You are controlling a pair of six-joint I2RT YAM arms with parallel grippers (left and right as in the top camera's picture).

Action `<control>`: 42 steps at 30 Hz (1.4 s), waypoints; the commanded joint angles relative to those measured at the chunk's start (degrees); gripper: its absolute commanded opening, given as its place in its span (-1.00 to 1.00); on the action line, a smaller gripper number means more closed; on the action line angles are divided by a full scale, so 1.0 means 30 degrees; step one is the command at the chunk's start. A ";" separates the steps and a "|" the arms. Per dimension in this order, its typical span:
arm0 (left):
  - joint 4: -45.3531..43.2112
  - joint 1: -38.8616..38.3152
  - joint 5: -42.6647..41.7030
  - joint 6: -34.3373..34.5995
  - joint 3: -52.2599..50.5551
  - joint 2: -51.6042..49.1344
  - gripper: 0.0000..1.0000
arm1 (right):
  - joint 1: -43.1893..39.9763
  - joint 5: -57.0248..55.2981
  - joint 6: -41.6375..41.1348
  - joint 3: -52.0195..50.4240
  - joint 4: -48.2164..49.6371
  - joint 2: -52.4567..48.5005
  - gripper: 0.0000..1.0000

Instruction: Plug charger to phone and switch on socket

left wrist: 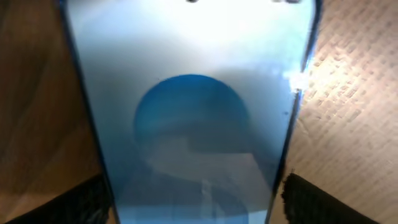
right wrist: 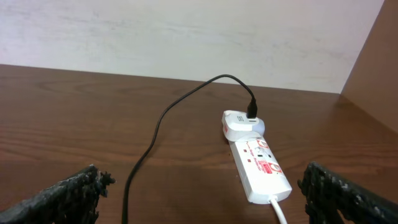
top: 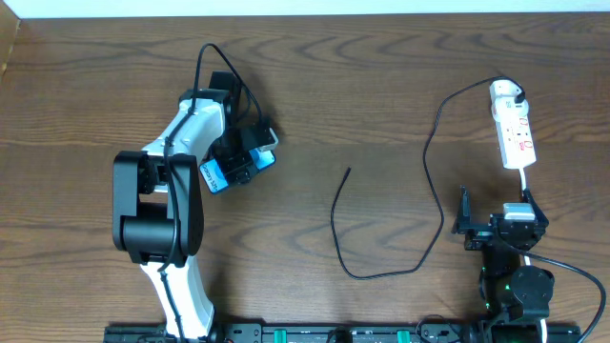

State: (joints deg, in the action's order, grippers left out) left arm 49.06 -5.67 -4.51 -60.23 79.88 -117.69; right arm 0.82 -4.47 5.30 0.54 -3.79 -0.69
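Observation:
My left gripper (top: 240, 160) is closing on the phone's long edges at the left of the table. In the left wrist view the phone's blue screen with its circle (left wrist: 189, 118) fills the frame between my two black fingers (left wrist: 196, 194). The charger, a thin black cable (top: 434, 205), runs from a white plug (top: 506, 92) in the socket (top: 518, 138) down across the table, and its free tip (top: 348, 171) lies mid-table. My right gripper (top: 498, 219) is open and empty just in front of the socket (right wrist: 261, 167), with its fingers wide apart (right wrist: 202, 190).
The socket's white cord (top: 525, 179) runs toward the right arm. The charger plug (right wrist: 241, 124) sits at the socket's far end. A pale wall (right wrist: 186, 31) borders the far edge of the table. The left arm's body (top: 162, 205) covers the table's front left.

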 commanded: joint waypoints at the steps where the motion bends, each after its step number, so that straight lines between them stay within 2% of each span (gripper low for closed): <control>1: 0.0503 0.0095 -0.0991 0.0517 -0.0117 -0.0707 0.67 | -0.0044 0.0051 0.0255 -0.0073 -0.0022 0.0102 0.98; 14: 0.0627 0.0080 -0.1931 0.1253 -0.0117 -0.0707 0.63 | -0.0044 0.0051 0.0255 -0.0073 -0.0022 0.0102 0.99; 25: 0.0627 0.0080 -0.1916 0.1093 -0.0117 -0.0707 0.70 | -0.0044 0.0051 0.0255 -0.0073 -0.0022 0.0102 0.99; 42: 0.0634 0.0080 -0.1770 0.0226 -0.0117 -0.0707 0.96 | -0.0044 0.0051 0.0255 -0.0073 -0.0022 0.0102 0.98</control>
State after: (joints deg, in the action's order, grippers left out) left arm 50.94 -5.37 -7.88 -58.11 80.18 -117.67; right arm 0.82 -4.47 5.30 0.54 -3.79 -0.69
